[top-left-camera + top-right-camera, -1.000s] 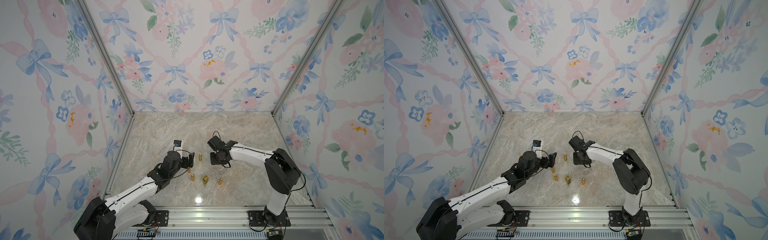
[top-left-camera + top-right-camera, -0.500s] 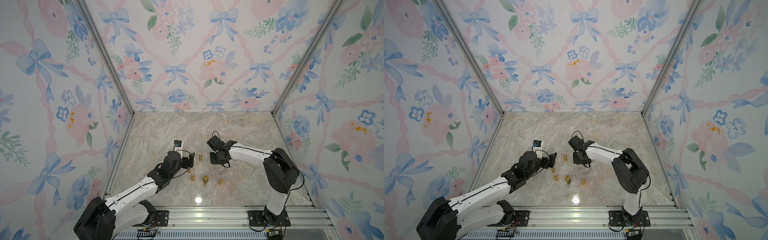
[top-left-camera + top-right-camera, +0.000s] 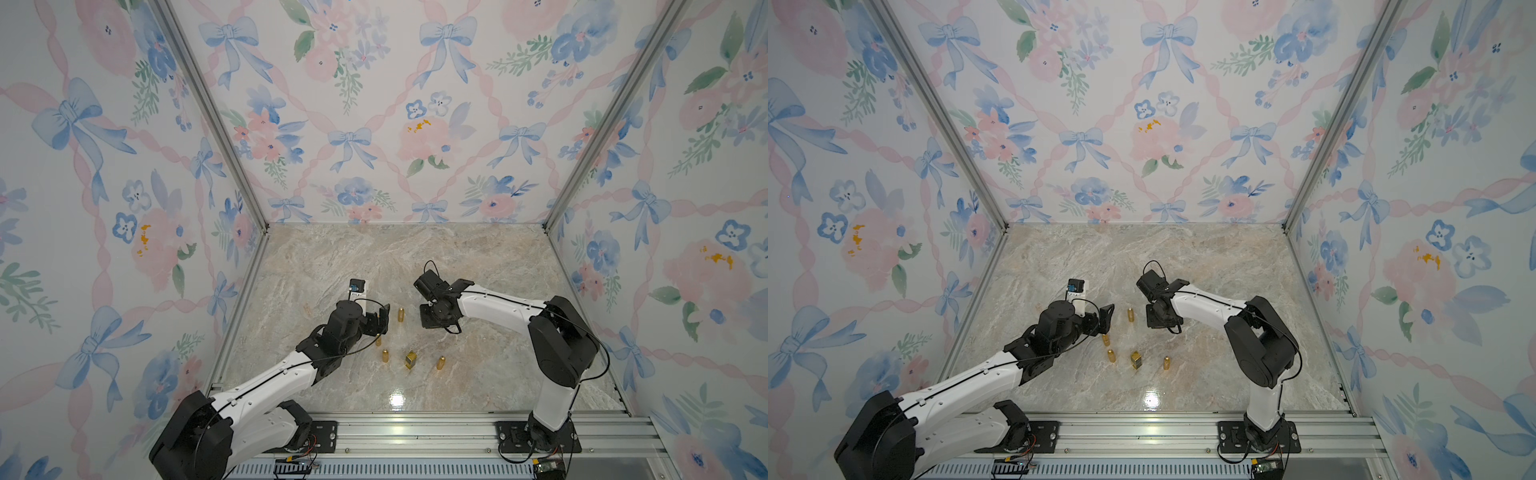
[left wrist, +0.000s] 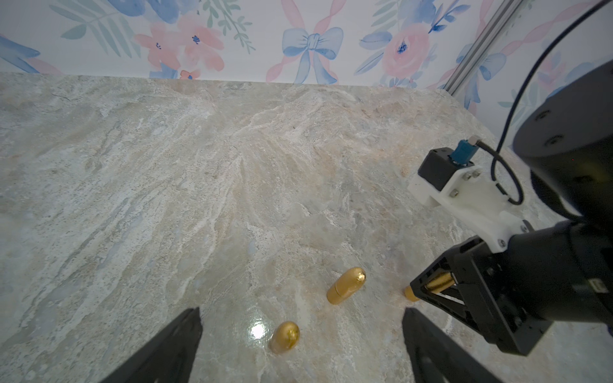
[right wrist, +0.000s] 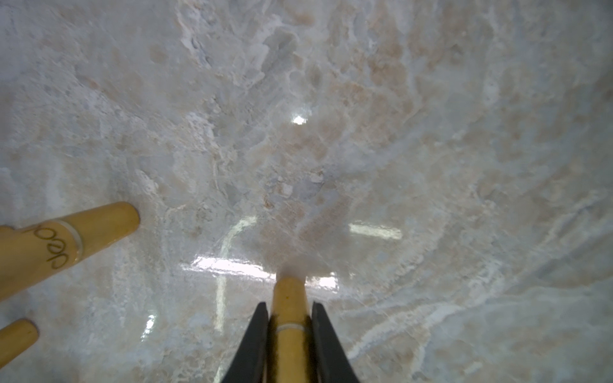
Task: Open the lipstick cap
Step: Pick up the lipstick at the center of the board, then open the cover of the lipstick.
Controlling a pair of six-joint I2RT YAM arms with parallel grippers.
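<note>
My right gripper (image 5: 289, 307) is shut on a gold lipstick (image 5: 288, 293) that stands upright with its far end on the marble; its pale seam ring sits between the fingers. In both top views the right gripper (image 3: 432, 319) (image 3: 1158, 321) points down and hides that lipstick. The left wrist view shows the held lipstick (image 4: 437, 283) inside the right gripper's jaws. My left gripper (image 4: 302, 313) (image 3: 383, 321) is open, holds nothing, and sits just left of another upright gold lipstick (image 3: 400, 314) (image 3: 1130, 314).
More gold lipsticks (image 3: 385, 355) (image 3: 440, 363) and a square gold one (image 3: 411, 360) stand nearer the front rail. Two lipsticks (image 4: 346, 285) (image 4: 285, 336) stand ahead of the left jaws. Another lipstick (image 5: 66, 238) stands beside the right gripper. Floral walls enclose the marble table (image 3: 374, 257).
The right gripper's jaws have closed onto the gold lipstick. Neither arm has visibly shifted, and the left gripper stays open.
</note>
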